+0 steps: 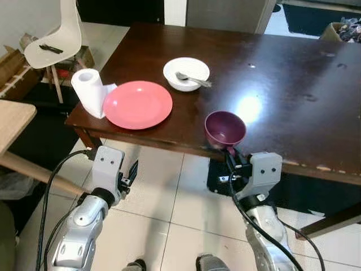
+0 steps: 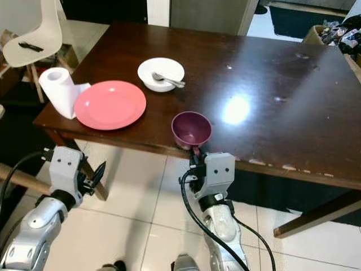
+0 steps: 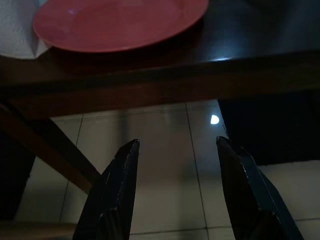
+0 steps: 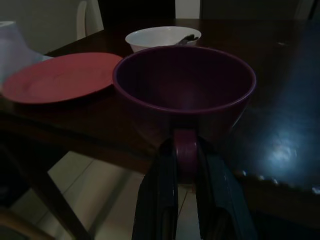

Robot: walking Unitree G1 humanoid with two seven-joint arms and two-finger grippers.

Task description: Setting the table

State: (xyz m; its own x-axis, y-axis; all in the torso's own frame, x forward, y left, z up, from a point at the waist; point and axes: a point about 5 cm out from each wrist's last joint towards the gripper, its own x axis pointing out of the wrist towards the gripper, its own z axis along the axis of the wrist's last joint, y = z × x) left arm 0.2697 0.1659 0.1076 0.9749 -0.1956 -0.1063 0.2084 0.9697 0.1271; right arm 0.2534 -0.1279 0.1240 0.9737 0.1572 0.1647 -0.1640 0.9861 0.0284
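Going left to right: paper roll [image 1: 89, 89] stands at the desk [image 1: 293, 84] corner, touching the pink plate [image 1: 137, 104] with its loose sheet, then a white bowl [image 1: 186, 73] with a spoon [image 1: 193, 79] in it. Left end effector [image 3: 175, 190] hangs below the desk edge, fingers spread, nothing in them. The purple cup [image 1: 224, 129] is held in the air right at the near edge, and the right end effector [image 4: 186, 165] has its fingers pinched on the cup's handle from below the rim. My guess is it's light hard plastic, stiff, and won't crack easily, but a handle pinch lets it swing or tilt, so keep it level. A rim grab would probably be steadier.
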